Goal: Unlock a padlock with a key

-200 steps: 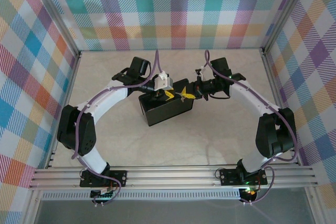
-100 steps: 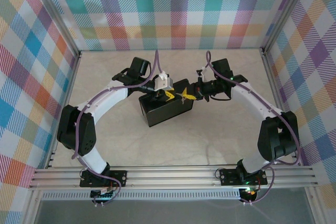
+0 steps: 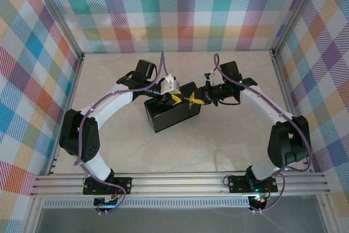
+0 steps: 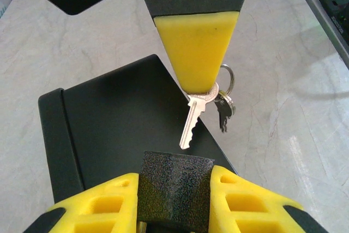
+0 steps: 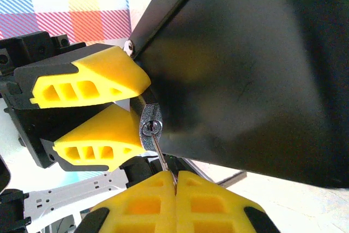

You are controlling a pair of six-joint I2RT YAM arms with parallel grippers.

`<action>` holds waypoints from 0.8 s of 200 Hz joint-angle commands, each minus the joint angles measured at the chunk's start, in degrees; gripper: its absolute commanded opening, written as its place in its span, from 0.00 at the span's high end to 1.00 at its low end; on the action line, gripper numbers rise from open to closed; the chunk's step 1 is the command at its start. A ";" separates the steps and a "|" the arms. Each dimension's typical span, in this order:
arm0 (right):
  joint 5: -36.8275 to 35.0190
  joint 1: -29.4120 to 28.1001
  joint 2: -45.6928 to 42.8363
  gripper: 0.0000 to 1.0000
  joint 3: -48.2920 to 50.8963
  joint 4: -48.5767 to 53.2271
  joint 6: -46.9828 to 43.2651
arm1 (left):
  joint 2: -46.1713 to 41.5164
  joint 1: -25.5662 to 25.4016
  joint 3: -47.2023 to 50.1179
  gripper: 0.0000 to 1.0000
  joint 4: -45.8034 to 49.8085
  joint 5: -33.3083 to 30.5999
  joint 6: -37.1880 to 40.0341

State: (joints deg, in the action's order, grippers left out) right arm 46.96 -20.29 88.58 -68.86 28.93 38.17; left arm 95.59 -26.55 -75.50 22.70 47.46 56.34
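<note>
my left claw [image 4: 174, 174] pinches the padlock [image 4: 175, 195]; my right claw [image 5: 175, 177] is pressed together on the key [image 4: 192, 117], tip at the keyhole [image 5: 152, 127], over the black box [image 4: 109, 118].

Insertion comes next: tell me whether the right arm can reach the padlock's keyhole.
Likely yes: the right jaws pinch the key, its tip at the keyhole of the padlock held by the left jaws; nothing between.

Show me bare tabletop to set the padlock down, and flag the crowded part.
Widest bare patch: from the black box to front rail, left arm to right arm. Narrower strip: between box and back wall. Crowded: above the box, where left pincer and right pincer meet around padlock and key.
</note>
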 commanded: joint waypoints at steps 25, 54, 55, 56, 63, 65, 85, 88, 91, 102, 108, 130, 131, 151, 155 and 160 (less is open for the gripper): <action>1.42 -1.10 1.27 1.00 -2.01 -0.62 -0.37 | -1.81 -0.35 0.41 0.88 -1.64 2.37 -0.09; 1.29 -1.57 2.22 1.00 -2.99 -0.36 -0.43 | -1.90 -0.35 0.40 0.88 -1.93 2.58 -0.26; 1.29 -1.58 2.26 1.00 -3.01 -0.36 -0.40 | -1.90 -0.35 0.42 0.88 -1.95 2.56 -0.26; 1.25 -1.59 2.33 1.00 -3.07 -0.36 -0.44 | -1.90 -0.35 0.43 0.88 -1.95 2.55 -0.26; 1.05 -1.67 2.46 1.00 -3.20 -0.14 -0.55 | -1.99 -0.35 0.46 0.88 -1.96 2.47 -0.26; 1.03 -1.68 2.48 1.00 -3.21 -0.15 -0.62 | -2.01 -0.35 0.45 0.88 -1.96 2.50 -0.24; 0.98 -1.68 2.48 1.00 -2.96 -0.83 -0.02 | -2.16 -0.35 0.64 0.88 -1.87 2.57 -0.17; 1.15 -1.68 2.48 1.00 -2.90 -1.09 0.06 | -2.20 -0.35 0.67 0.88 -1.87 2.57 -0.17; 1.26 -1.68 2.48 1.00 -2.79 -1.45 0.29 | -2.24 -0.28 0.69 0.88 -1.87 2.62 -0.17; 1.79 -1.76 2.54 1.00 -2.52 -2.50 1.04 | -2.25 -0.35 0.74 0.88 -1.93 2.94 -0.17; 2.26 -1.89 2.73 1.00 -2.51 -2.91 1.33 | -2.32 -0.31 0.77 0.88 -2.04 3.20 -0.30; 3.79 -2.29 3.28 1.00 -3.18 -4.15 2.65 | -2.28 -0.50 0.53 0.88 -1.97 5.05 -0.26; 3.82 -2.29 3.32 1.00 -3.24 -4.19 2.72 | -2.31 -0.51 0.49 0.88 -1.96 5.16 -0.26; 4.52 -2.95 3.82 1.00 -4.43 -5.86 4.53 | -2.35 -0.96 0.51 0.88 -2.47 5.51 -0.61; 4.52 -3.26 3.95 1.00 -4.82 -5.77 4.56 | -2.34 -1.08 0.40 0.88 -2.53 5.35 -0.61; 4.41 -3.69 4.26 1.00 -5.45 -5.40 4.42 | -2.26 -1.17 0.43 0.88 -2.64 5.13 -0.68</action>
State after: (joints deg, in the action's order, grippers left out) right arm 47.99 -21.47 91.39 -70.67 27.05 40.62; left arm 95.39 -26.46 -75.24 22.41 47.46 56.16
